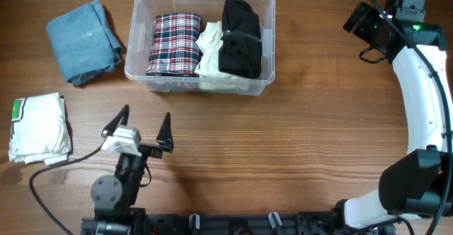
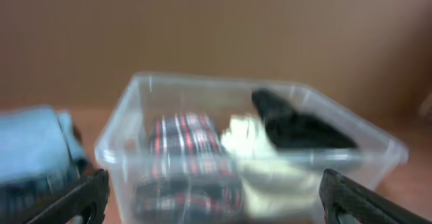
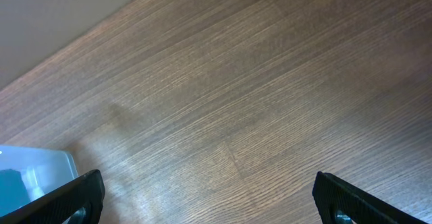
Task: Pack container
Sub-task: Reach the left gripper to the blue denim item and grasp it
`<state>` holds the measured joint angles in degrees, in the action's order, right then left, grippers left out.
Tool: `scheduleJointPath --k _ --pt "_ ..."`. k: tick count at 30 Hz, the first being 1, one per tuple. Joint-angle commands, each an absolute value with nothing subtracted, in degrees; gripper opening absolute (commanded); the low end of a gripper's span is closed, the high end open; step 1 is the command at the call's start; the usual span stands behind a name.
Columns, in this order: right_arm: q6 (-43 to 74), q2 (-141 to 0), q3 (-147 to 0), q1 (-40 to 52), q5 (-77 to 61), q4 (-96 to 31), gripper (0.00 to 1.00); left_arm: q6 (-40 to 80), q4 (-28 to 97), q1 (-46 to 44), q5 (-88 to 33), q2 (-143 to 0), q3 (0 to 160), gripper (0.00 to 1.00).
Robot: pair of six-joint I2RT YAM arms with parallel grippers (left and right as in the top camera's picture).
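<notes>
Left wrist view blurred; container (image 2: 202, 81) cropped at bottom edge; blue cloth (image 2: 30, 143) cropped left.

Brown wood-grain table (image 1: 283, 143), grain running side to side, seen from above. Beyond its far edge, blurred plain brown wall (image 2: 216, 21). Past the table edge in the right wrist view, pale grey surface (image 3: 40, 15), kind unclear. Soft, even light; faint sheen on the wood.
</notes>
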<state>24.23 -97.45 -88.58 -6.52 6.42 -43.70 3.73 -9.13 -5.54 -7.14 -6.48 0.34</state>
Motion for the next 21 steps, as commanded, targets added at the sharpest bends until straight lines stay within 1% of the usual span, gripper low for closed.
scheduleJointPath --k 1,4,7,8,10,13,17,19,21 --pt "24.86 -98.08 -88.38 -6.35 5.89 -43.57 1.0 3.7 -10.87 -5.72 4.43 -6.17 2.92 1.0" --pt "24.86 -98.08 -88.38 -6.35 5.89 -43.57 1.0 2.72 -4.38 -5.28 13.72 -6.31 9.17 1.0" --pt "24.88 -98.08 -88.38 -6.35 5.89 -43.55 1.0 -0.49 9.87 -2.98 18.87 -9.63 22.0 1.0" --pt "24.88 -98.08 -88.38 -6.35 5.89 -43.55 1.0 -1.91 15.68 -1.43 19.25 -13.04 28.91 1.0" --pt "24.88 -98.08 -88.38 -6.35 5.89 -43.55 1.0 -1.96 22.44 0.82 17.96 -19.42 38.61 1.0" --pt "24.88 -98.08 -88.38 -6.35 5.89 -43.57 1.0 -1.98 33.93 3.11 10.5 -31.24 53.8 1.0" --pt "24.86 -98.08 -88.38 -6.37 5.89 -43.57 1.0 -1.76 37.54 3.33 5.74 -42.06 65.84 1.0" --pt "24.86 -98.08 -88.38 -6.39 5.89 -43.55 1.0 -0.89 36.01 3.77 7.64 -44.58 67.24 1.0" --pt "24.88 -98.08 -88.38 -6.35 5.89 -43.57 1.0 3.46 39.38 6.13 9.28 -48.69 70.17 1.0"
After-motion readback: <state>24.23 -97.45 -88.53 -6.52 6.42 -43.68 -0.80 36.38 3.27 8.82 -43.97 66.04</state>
